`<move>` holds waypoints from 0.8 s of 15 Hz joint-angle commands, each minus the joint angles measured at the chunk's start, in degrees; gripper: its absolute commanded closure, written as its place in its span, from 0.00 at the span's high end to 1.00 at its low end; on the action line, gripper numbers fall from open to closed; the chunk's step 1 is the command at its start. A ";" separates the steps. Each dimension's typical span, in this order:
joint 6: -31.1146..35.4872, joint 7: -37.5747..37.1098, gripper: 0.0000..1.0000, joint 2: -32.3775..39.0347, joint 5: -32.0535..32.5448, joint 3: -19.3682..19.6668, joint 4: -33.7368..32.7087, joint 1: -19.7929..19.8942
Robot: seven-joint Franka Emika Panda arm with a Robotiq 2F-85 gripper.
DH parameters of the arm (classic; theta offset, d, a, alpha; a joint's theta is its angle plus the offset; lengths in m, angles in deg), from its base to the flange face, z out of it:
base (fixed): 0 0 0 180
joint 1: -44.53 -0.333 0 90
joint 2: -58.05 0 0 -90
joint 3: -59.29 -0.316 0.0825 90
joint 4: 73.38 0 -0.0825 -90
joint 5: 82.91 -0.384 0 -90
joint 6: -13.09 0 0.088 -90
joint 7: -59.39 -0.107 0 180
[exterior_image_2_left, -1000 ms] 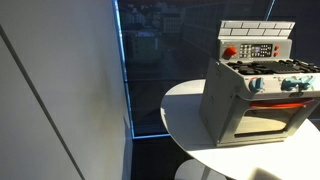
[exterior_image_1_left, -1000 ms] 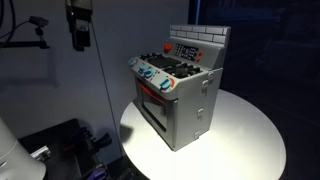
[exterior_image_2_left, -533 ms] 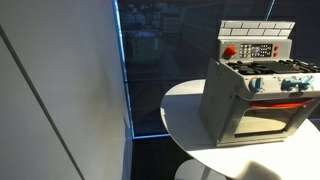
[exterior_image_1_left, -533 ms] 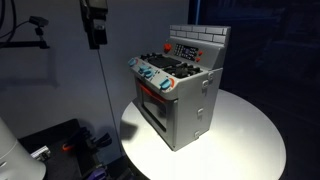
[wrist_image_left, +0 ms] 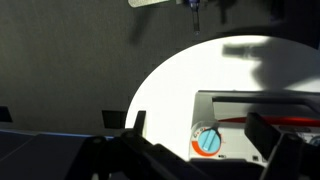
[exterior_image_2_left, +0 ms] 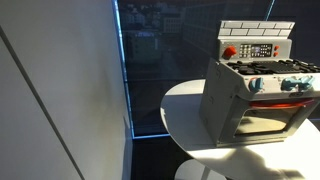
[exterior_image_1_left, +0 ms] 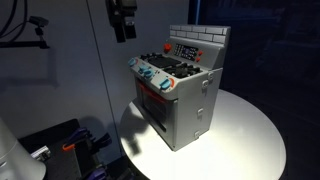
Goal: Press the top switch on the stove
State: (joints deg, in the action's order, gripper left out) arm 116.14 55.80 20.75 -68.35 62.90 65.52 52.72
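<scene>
The grey toy stove (exterior_image_1_left: 182, 98) stands on a round white table (exterior_image_1_left: 245, 135), with a brick-patterned back wall, a dark control panel (exterior_image_1_left: 186, 50) and a red switch (exterior_image_1_left: 165, 47) at the panel's end. It shows in both exterior views (exterior_image_2_left: 256, 95), as does the red switch (exterior_image_2_left: 229, 52). My gripper (exterior_image_1_left: 122, 22) hangs high up, off to the side of the stove and well apart from it. In the wrist view its two fingers (wrist_image_left: 200, 128) stand wide apart and empty, with a blue knob (wrist_image_left: 207, 141) of the stove between them, far below.
The table's rim (exterior_image_2_left: 178, 112) lies near a light wall panel (exterior_image_2_left: 60, 90) and a dark window (exterior_image_2_left: 160, 60). A camera on a stand (exterior_image_1_left: 38, 22) and dark gear on the floor (exterior_image_1_left: 70, 148) sit beside the table.
My gripper has moved steadily sideways towards the stove, staying at the same height. The stove has not moved.
</scene>
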 commanded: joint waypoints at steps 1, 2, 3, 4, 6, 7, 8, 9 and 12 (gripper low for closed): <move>4.67 -3.74 1.00 6.13 -2.51 0.59 -5.03 0.06; 5.98 -4.18 1.00 7.59 -3.12 0.67 -5.94 0.04; 7.57 -4.82 1.00 9.11 -3.72 0.75 -6.98 0.13; 8.78 -5.29 1.00 10.53 -4.26 0.82 -7.83 0.19; 12.19 -6.21 1.00 13.50 -5.04 0.99 -9.34 0.34; 14.29 -6.96 1.00 15.00 -5.18 1.04 -10.02 0.52; 16.42 -7.55 1.00 16.40 -5.32 1.13 -10.65 0.66; 18.13 -7.83 1.00 17.80 -5.42 1.25 -11.32 0.73; 23.36 -9.75 1.00 22.00 -5.21 1.29 -13.15 1.13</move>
State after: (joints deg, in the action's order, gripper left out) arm 136.64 47.95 38.23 -72.45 64.05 56.05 53.34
